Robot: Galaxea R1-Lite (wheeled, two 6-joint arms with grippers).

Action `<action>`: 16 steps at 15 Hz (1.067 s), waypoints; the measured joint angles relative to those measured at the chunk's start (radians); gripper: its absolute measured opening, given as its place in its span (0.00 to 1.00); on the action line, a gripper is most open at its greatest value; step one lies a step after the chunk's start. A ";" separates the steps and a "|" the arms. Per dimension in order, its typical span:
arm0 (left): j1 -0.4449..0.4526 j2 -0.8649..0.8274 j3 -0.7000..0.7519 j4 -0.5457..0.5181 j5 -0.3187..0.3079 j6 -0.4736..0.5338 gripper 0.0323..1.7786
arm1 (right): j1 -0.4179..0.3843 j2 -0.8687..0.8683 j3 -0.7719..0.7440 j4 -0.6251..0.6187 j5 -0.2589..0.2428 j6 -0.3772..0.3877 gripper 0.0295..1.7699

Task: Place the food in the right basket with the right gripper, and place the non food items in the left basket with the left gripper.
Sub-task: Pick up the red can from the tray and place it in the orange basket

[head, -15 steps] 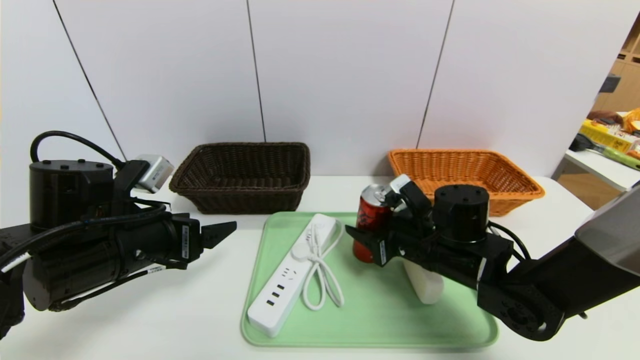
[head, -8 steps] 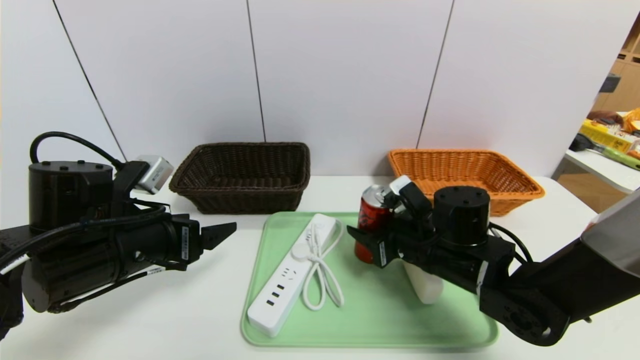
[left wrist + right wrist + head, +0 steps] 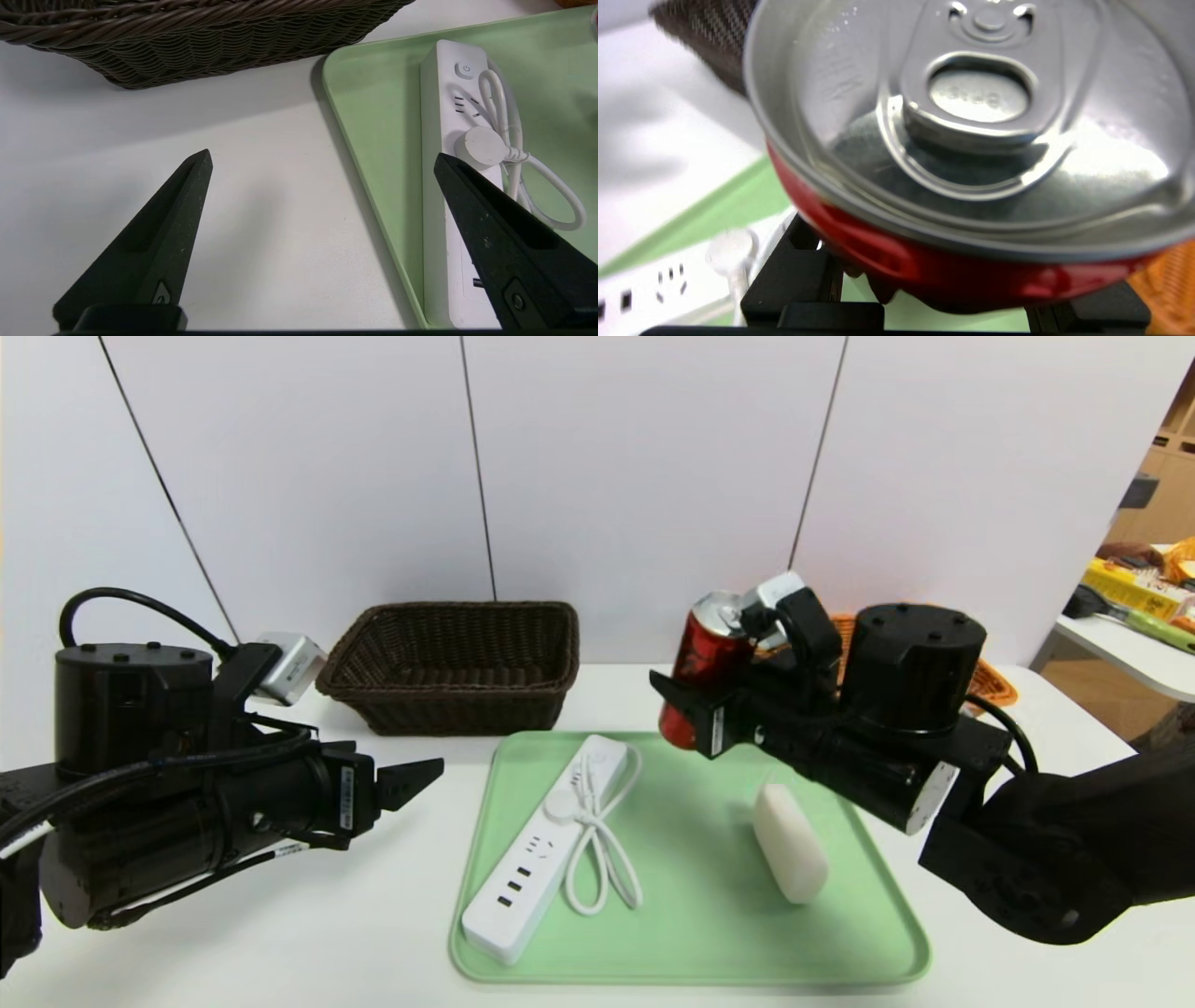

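Black left gripper: fingers spread wide, empty, hovering over the worktop beside the tray.
Brown basket: nothing visible inside.
Power strip: on tray, untouched.
White bar: on tray.
Red can: clamped in right gripper, tilted, above the tray's far edge.
Orange basket: mostly hidden.
Risk: tilted can could slip during transfer, or clip the basket rim if carried low.

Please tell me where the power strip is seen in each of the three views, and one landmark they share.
Head view: power strip lies on the green tray's left part.
Left wrist view: power strip past the open left gripper.
Right wrist view: its sockets at the lower left, under the can.
Shared landmark: the green tray.
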 joint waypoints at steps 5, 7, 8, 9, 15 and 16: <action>-0.003 -0.014 0.015 0.001 0.000 0.003 0.95 | -0.075 -0.063 -0.116 0.035 -0.016 -0.006 0.55; -0.004 -0.023 0.023 0.001 0.000 0.003 0.95 | -0.126 -0.077 -0.143 0.048 -0.013 -0.009 0.55; -0.005 -0.026 0.026 0.001 0.000 0.003 0.95 | -0.159 -0.083 -0.153 0.051 -0.009 -0.012 0.55; -0.008 -0.028 0.028 0.001 0.000 0.003 0.95 | -0.193 -0.088 -0.160 0.058 -0.005 -0.013 0.55; -0.011 -0.034 0.028 0.000 0.000 0.000 0.95 | -0.433 -0.083 -0.190 0.105 0.071 -0.023 0.55; -0.012 -0.033 0.026 0.000 0.000 0.001 0.95 | -0.462 -0.071 -0.196 0.111 0.083 -0.022 0.55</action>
